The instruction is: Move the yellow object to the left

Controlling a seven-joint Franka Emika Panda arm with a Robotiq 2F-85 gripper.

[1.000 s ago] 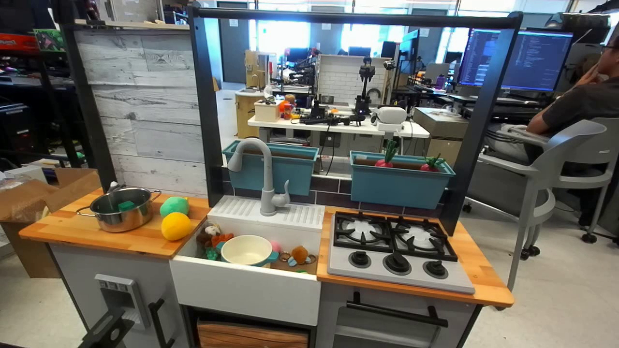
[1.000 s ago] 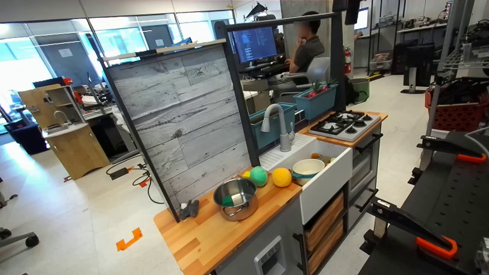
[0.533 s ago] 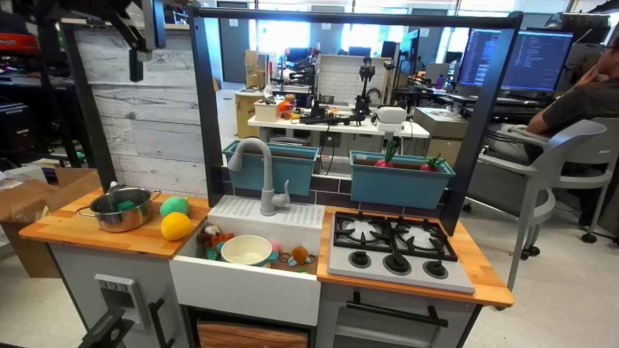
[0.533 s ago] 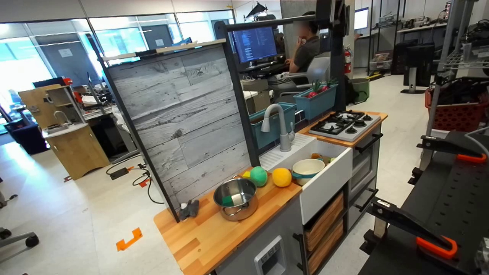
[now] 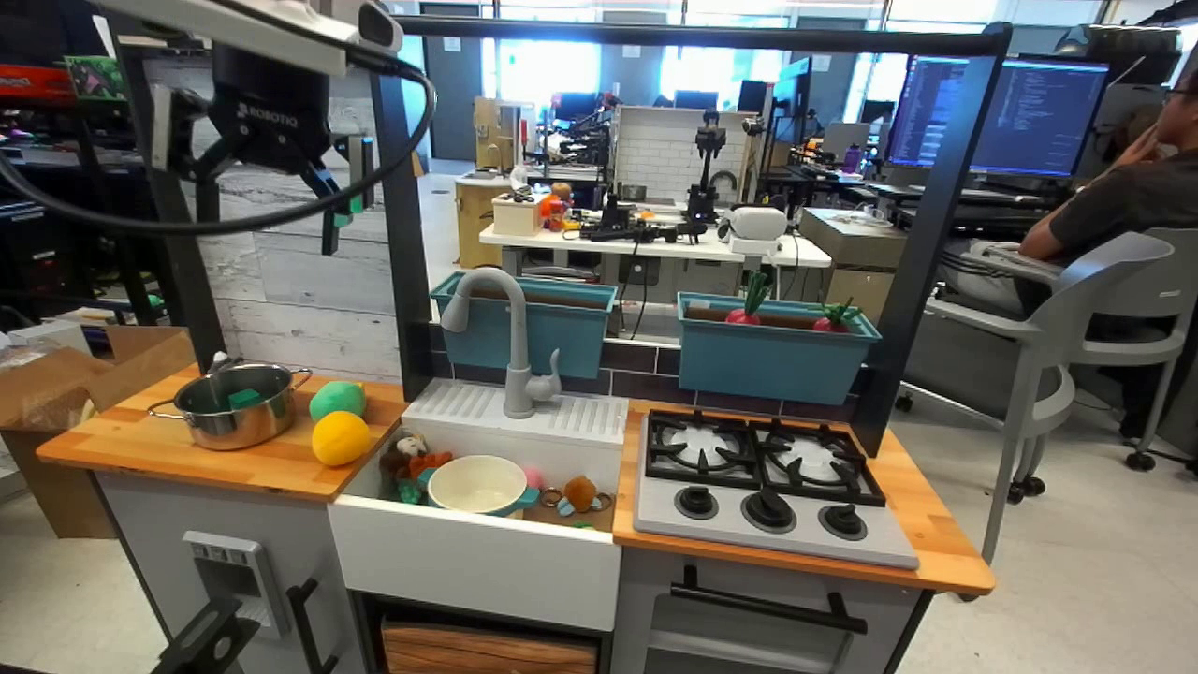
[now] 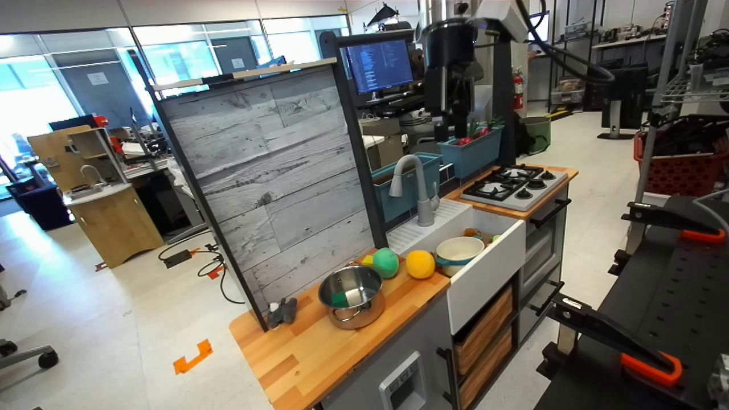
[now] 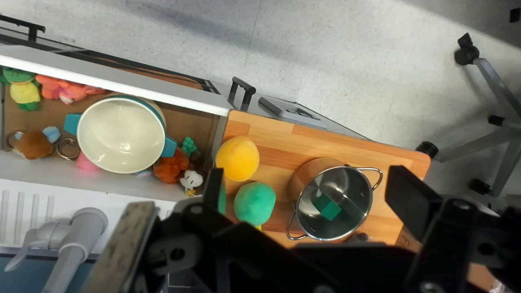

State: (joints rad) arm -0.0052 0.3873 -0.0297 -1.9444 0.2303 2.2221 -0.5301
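Gripper (image 5: 270,220), directed downward, hung well above the countertop (image 6: 296,370) in both exterior views, and you had its two fingers (image 7: 411,199) spread wide apart. In the wrist view these framed the scene at either side. The yellow object (image 7: 237,158), rounded in form, rested on the countertop close to the edge bordering the sink (image 5: 477,562). The green ball (image 6: 385,263) lay just beside it; in an exterior view you could distinguish a narrow gap between the two. Farther along the same surface, near the green ball, a steel pot (image 5: 251,432) stood upright and contained a green block (image 7: 330,210). A small grey item (image 6: 283,312), too indistinct for you to name, lay near the foot of the wood-patterned panel (image 6: 267,171). Within the sink you observed a cream bowl (image 7: 122,134) with teal handles (image 7: 169,146), set among several soft toys (image 7: 34,144). A grey faucet (image 5: 518,346) rose from the ridged ledge (image 5: 580,412) behind the sink. On the far side of the sink from the yellow object, the stove (image 5: 730,515) bore two black grates (image 5: 753,459) and three knobs (image 5: 769,510). Teal planters (image 5: 571,337) lined the back; one held two radishes (image 5: 744,316). In an exterior view a person (image 5: 1114,201) sat beyond the stove, near a monitor (image 5: 997,117).
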